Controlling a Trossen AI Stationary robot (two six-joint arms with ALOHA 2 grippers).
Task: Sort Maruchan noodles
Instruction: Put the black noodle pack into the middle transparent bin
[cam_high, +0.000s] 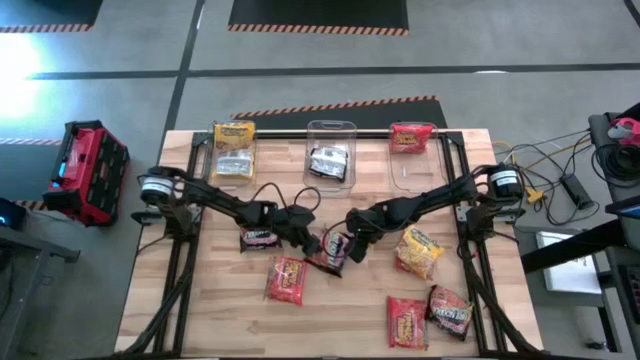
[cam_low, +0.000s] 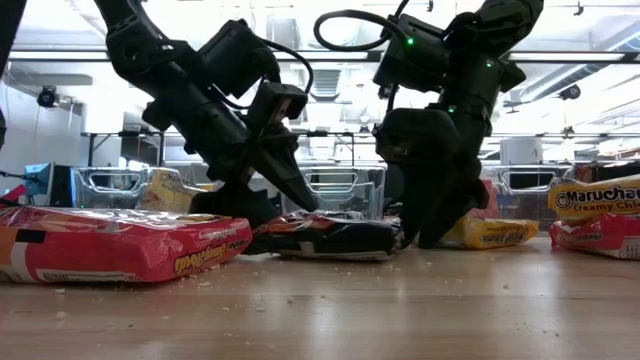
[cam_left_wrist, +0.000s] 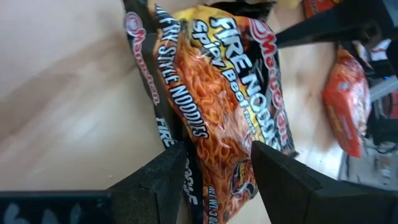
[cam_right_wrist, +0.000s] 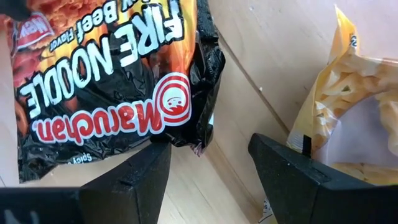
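We see a wooden table (cam_high: 330, 320) with three clear bins (cam_high: 330, 130) along its far edge: the left one holds a yellow packet (cam_high: 234, 135) and a pale one under it, the middle one a dark packet (cam_high: 328, 161), the right one a red packet (cam_high: 409, 137).

Both arms meet at the middle of the table, over one black Fire Noodle packet (cam_high: 335, 250). The left gripper (cam_left_wrist: 217, 180) has its fingers on the two sides of one end of this packet, spread, and we cannot say that they press it yet. The right gripper (cam_right_wrist: 208, 168) stands at the other end with its fingers apart; one finger touches the black corner, the gap between them is over bare wood, and it holds nothing.

For this step we think only one arm should take the packet. The left one is better placed: it should close across the narrow end, not on the crinkly seam, and lift straight up so that the wrapper does not slide out. The right arm should move away first.

Loose on the table we count seven packets: three dark ones, including the packet between the grippers, three red (cam_high: 286, 280) and one yellow (cam_high: 418, 252). In the bins we count four.
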